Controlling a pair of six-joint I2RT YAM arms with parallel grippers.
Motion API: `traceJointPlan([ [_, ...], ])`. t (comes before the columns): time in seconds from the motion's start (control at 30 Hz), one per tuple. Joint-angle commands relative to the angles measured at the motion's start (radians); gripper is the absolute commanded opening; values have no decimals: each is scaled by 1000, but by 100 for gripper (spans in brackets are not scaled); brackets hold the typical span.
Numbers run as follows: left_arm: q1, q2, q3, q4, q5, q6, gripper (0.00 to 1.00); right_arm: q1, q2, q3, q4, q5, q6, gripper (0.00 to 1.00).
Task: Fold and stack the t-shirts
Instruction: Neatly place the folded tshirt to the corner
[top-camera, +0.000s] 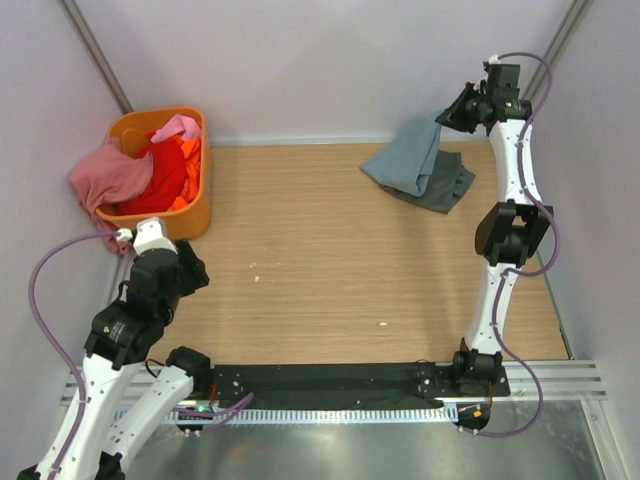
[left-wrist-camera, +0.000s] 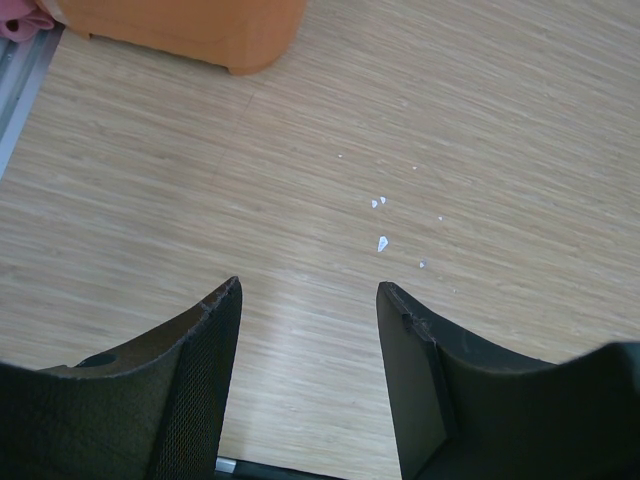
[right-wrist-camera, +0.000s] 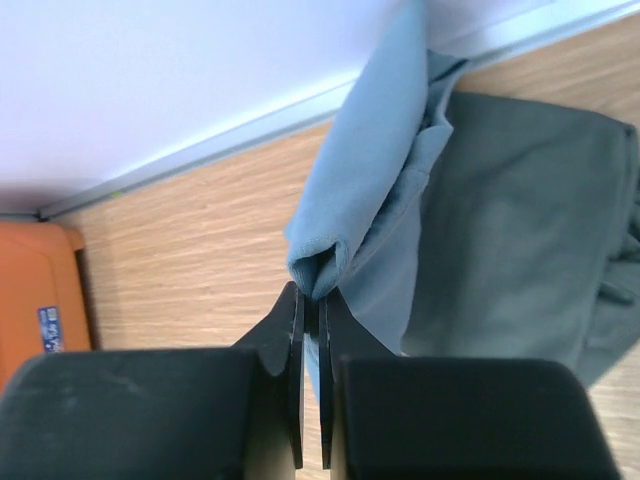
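pinching a fold of the large dusty blue-teal cloth t-shirt (right-wrist-camera: 370, 200), the right end effector (right-wrist-camera: 311, 300) has its two black fingers pressed almost together, with a bunched edge of the fabric caught between their tips. it is at the far right corner of the pale wood-grain counter (top-camera: 320, 250), close to the back wall. the blue-teal shirt hangs down from that grip, and its lower part drapes onto the dark grey-green cloth t-shirt (top-camera: 452, 188). the grey-green shirt lies fairly flat on the counter, partly under the blue-teal one and showing mostly on its right side.

the left end effector (left-wrist-camera: 308, 290) is at the near left. its fingers stand clearly apart with nothing between them, and it holds nothing. below it is bare wood with a few small white specks (left-wrist-camera: 382, 242).

the orange plastic basket (top-camera: 198, 205) sits at the far left corner of the counter, just beyond the left arm. a pink cloth t-shirt (top-camera: 110, 175) spills over its left rim. a red cloth t-shirt (top-camera: 160, 175) fills the middle, and an orange cloth t-shirt (top-camera: 191, 158) is tucked against the right wall.
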Motion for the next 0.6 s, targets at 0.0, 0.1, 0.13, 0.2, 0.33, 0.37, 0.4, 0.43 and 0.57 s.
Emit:
traceJointPlan([
  [0.0, 7, -6, -5, 39, -16, -4, 58, -20, 14, 107, 35, -52, 37, 1],
  [0.1, 7, -3, -3, 37, -16, -5, 58, -46, 34, 138, 43, -79, 73, 1],
  [0.13, 7, 0, -3, 39, -17, -5, 58, -60, 37, 136, 44, -87, 76, 1],
  [0.2, 7, 1, -3, 37, -17, -5, 58, -71, 28, 112, 41, -90, 70, 1],
  [0.33, 7, 10, 0, 36, -17, -4, 58, -102, -18, -2, 50, -112, 37, 1],
  [0.37, 7, 10, 0, 36, -19, -5, 58, -121, -28, -58, 58, -121, 34, 1],
  [0.4, 7, 12, -2, 34, -19, -5, 58, -140, -39, -88, 81, -130, 31, 1],
  [0.43, 7, 14, 0, 34, -19, -5, 58, -155, -54, -117, 90, -136, 28, 1],
  [0.57, 7, 12, 0, 34, -23, -8, 58, -273, -24, -236, 106, -199, 24, 1],
])
